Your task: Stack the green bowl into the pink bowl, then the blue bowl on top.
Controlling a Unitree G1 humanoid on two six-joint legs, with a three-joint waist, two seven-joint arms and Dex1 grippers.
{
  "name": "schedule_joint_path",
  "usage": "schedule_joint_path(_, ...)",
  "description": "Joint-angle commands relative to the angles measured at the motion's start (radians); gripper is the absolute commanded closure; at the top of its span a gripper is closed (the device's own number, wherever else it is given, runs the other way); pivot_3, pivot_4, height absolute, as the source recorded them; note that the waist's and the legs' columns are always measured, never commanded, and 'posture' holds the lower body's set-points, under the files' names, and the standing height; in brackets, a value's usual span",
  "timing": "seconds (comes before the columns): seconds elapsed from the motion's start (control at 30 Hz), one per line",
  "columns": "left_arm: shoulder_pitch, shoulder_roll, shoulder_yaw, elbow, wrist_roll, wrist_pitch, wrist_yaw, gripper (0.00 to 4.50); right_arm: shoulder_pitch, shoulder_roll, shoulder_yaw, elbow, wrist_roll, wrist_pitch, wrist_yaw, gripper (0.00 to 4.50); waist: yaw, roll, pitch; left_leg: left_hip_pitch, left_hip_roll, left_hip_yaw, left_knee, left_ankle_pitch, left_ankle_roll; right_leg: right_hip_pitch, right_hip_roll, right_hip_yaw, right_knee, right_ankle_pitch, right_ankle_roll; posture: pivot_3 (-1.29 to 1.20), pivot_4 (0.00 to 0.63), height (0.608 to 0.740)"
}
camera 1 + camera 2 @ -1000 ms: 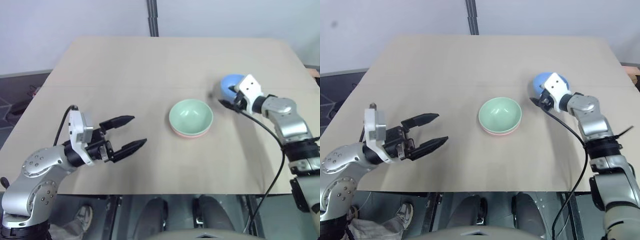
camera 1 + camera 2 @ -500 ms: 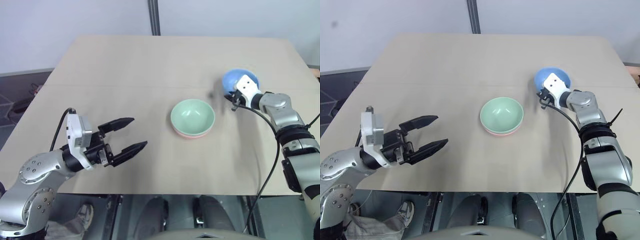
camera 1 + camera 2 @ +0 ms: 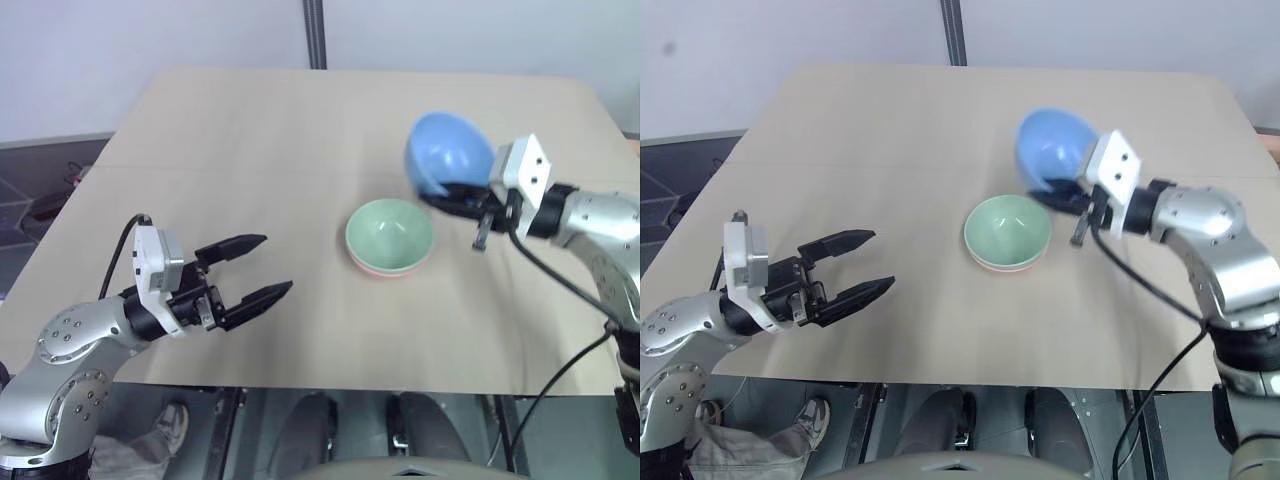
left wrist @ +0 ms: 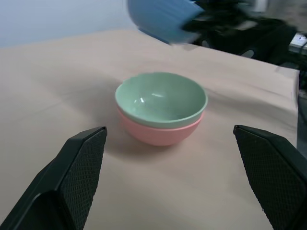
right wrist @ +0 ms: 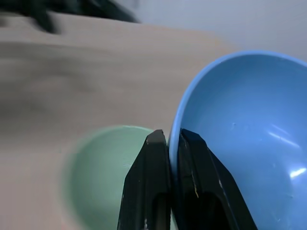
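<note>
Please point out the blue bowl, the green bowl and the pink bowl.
blue bowl (image 3: pixel 447 152), left eye view, inner wall.
green bowl (image 3: pixel 389 232), left eye view, inside bottom.
pink bowl (image 4: pixel 158 135), left wrist view, outer side.

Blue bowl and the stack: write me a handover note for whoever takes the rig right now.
Right gripper: shut on the rim of the blue bowl, holding it tilted in the air, up and to the right of the stack.
Left gripper: open, empty, hovering over the table left of the stack.
Green bowl sits nested in the pink bowl mid-table.
Done: green into pink; blue picked up.
Left: carry blue over the stack, level it, set it into the green bowl, release.
</note>
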Motion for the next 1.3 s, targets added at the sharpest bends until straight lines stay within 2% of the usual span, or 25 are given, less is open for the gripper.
schedule_joint_path(0.03,-0.030,0.010,0.001,0.007,0.009,-0.019,-0.002,0.00,0.031,0.027,0.038,-0.064,-0.010,0.043,-0.066,4.44,-0.001,0.000,0.000,0.000,0.000,0.000,0.000,0.000,0.000,0.000,0.000,0.000,-0.001,0.001,0.000,0.00,0.150,0.740)
schedule_joint_path(0.17,-0.039,0.001,-0.010,0.011,0.021,-0.019,-0.002,0.00,0.059,0.073,0.152,0.058,-0.121,-0.025,-0.093,4.44,-0.004,0.000,0.000,0.001,0.000,0.001,0.000,0.001,-0.002,0.000,0.001,0.000,-0.001,0.002,0.000,0.00,0.150,0.740)
schedule_joint_path(0.23,-0.039,-0.001,-0.013,0.010,0.023,-0.020,-0.001,0.00,0.062,0.088,0.162,0.094,-0.135,-0.043,-0.090,3.73,-0.003,0.000,0.000,0.001,0.000,0.001,0.000,0.003,-0.004,0.000,0.001,0.000,-0.001,0.002,0.000,0.00,0.150,0.740)
schedule_joint_path(0.27,-0.038,-0.001,-0.013,0.011,0.024,-0.020,-0.002,0.00,0.061,0.085,0.168,0.095,-0.138,-0.055,-0.073,3.21,-0.002,0.000,0.000,0.000,0.000,0.001,0.000,0.003,-0.004,0.000,0.002,0.000,-0.001,0.002,0.000,0.00,0.150,0.740)
schedule_joint_path(0.33,-0.036,-0.001,-0.012,0.013,0.026,-0.021,-0.002,0.00,0.063,0.083,0.167,0.082,-0.139,-0.067,-0.057,2.63,-0.002,0.000,0.000,0.000,0.000,0.001,0.000,0.003,-0.005,0.000,0.002,0.000,-0.002,0.002,0.000,0.00,0.150,0.740)
schedule_joint_path(0.4,-0.032,-0.002,-0.011,0.009,0.026,-0.019,0.002,0.00,0.072,0.085,0.139,0.044,-0.121,-0.064,-0.059,1.41,-0.002,0.000,0.000,0.000,0.000,0.001,0.000,0.003,-0.005,0.000,0.002,0.000,-0.002,0.002,0.000,0.00,0.150,0.740)
schedule_joint_path(0.43,-0.030,-0.004,-0.012,0.005,0.025,-0.016,0.005,0.00,0.075,0.088,0.115,0.023,-0.106,-0.056,-0.069,1.20,-0.002,0.000,0.000,0.000,0.000,0.001,0.000,0.003,-0.004,0.000,0.002,0.000,-0.002,0.002,0.000,0.00,0.150,0.740)
schedule_joint_path(0.5,-0.024,-0.006,-0.012,-0.001,0.023,-0.012,0.012,0.00,0.084,0.088,0.068,-0.021,-0.058,-0.026,-0.074,0.36,-0.002,0.000,0.000,0.000,0.000,0.001,0.000,0.003,-0.004,0.000,0.002,0.000,-0.003,0.002,0.000,0.00,0.150,0.740)
schedule_joint_path(0.77,-0.014,-0.015,-0.027,-0.007,0.037,-0.017,0.028,0.00,0.142,0.064,-0.114,-0.153,0.147,0.124,-0.124,0.36,0.000,-0.001,0.000,0.000,0.000,0.000,0.000,0.002,-0.004,0.001,0.002,0.000,-0.002,0.003,0.000,0.00,0.150,0.740)
schedule_joint_path(0.97,-0.010,-0.053,-0.038,0.005,0.153,-0.098,0.095,0.00,0.287,0.004,-0.273,-0.161,0.151,0.129,-0.169,0.36,0.006,-0.001,0.000,0.000,0.000,0.001,0.000,0.002,-0.003,0.001,0.002,0.000,-0.002,0.003,0.001,0.00,0.150,0.740)
schedule_joint_path(1.03,0.000,-0.088,-0.017,0.034,0.191,-0.166,0.108,0.00,0.420,-0.039,-0.363,-0.112,0.129,0.064,-0.081,0.36,0.010,0.000,-0.001,0.000,0.000,0.002,0.000,0.002,-0.002,0.001,0.002,0.001,-0.003,0.003,0.001,0.00,0.150,0.740)
schedule_joint_path(1.13,0.038,-0.066,0.029,0.058,0.142,-0.147,0.046,0.00,0.564,-0.051,-0.495,-0.028,0.150,-0.022,0.023,0.17,0.023,-0.002,-0.002,0.000,0.000,0.001,0.000,0.001,-0.002,0.002,0.003,0.000,-0.004,0.003,0.001,0.00,0.150,0.740)
schedule_joint_path(1.23,0.068,-0.043,0.078,0.076,0.050,-0.119,-0.027,0.00,0.643,-0.056,-0.565,0.026,0.148,-0.111,0.097,0.17,0.018,-0.002,-0.002,0.001,0.000,0.002,0.000,0.000,0.000,0.003,0.003,0.001,-0.004,0.003,0.001,0.00,0.150,0.740)
schedule_joint_path(1.3,0.081,-0.029,0.088,0.078,0.061,-0.114,-0.024,0.00,0.660,-0.063,-0.601,0.048,0.153,-0.128,0.113,0.17,0.015,-0.002,-0.002,0.004,0.001,0.003,0.000,0.000,0.001,0.004,0.004,0.002,-0.003,0.003,0.001,0.00,0.150,0.740)
